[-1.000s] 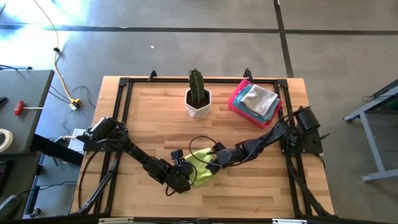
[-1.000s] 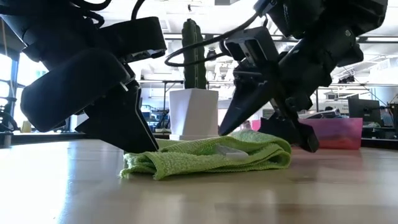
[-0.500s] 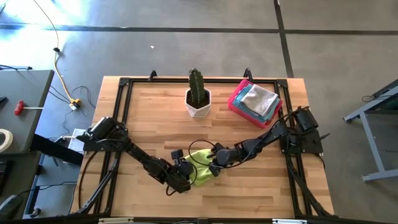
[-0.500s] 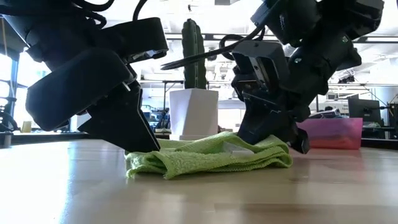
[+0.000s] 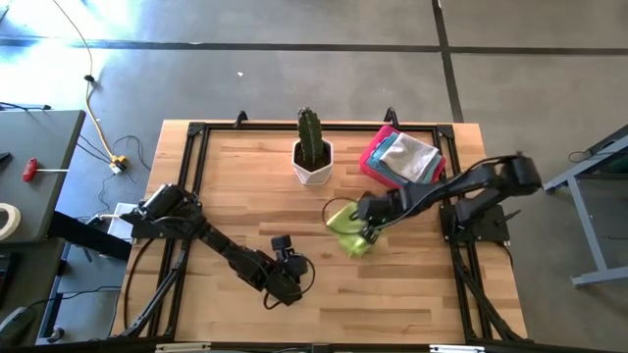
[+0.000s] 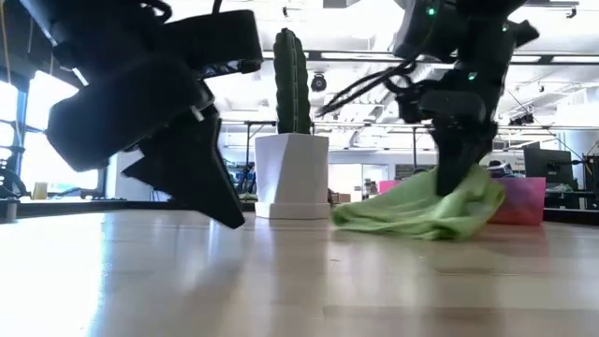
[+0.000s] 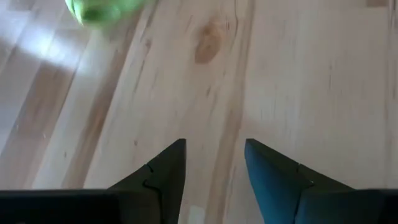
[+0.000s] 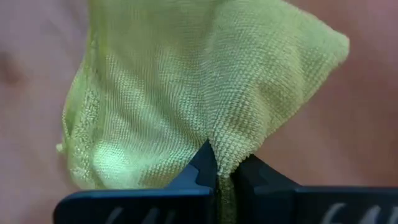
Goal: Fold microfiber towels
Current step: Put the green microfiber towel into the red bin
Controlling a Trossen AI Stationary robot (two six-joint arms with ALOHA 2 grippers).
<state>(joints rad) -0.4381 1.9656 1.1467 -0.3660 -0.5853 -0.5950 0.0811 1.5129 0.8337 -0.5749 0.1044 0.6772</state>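
Lime-green towel (image 8: 186, 93), nubby woven microfiber bunched in soft folds, pinched by fully closed right gripper (image 8: 222, 171).

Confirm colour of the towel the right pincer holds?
Lime green towel; best seen in the right wrist view.

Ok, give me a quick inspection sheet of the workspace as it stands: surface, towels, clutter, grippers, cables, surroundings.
Surface: wooden table, bare in front.
Job's things: lime green towel bunched, trailing on the wood; other towels stacked on the pink tray.
Clutter: potted cactus at the back.
Grippers: right gripper shut on the lime green towel; left gripper open, empty, over bare wood.
Cables: yellow cable on the floor.
Surroundings: grey floor, side bench with tools.
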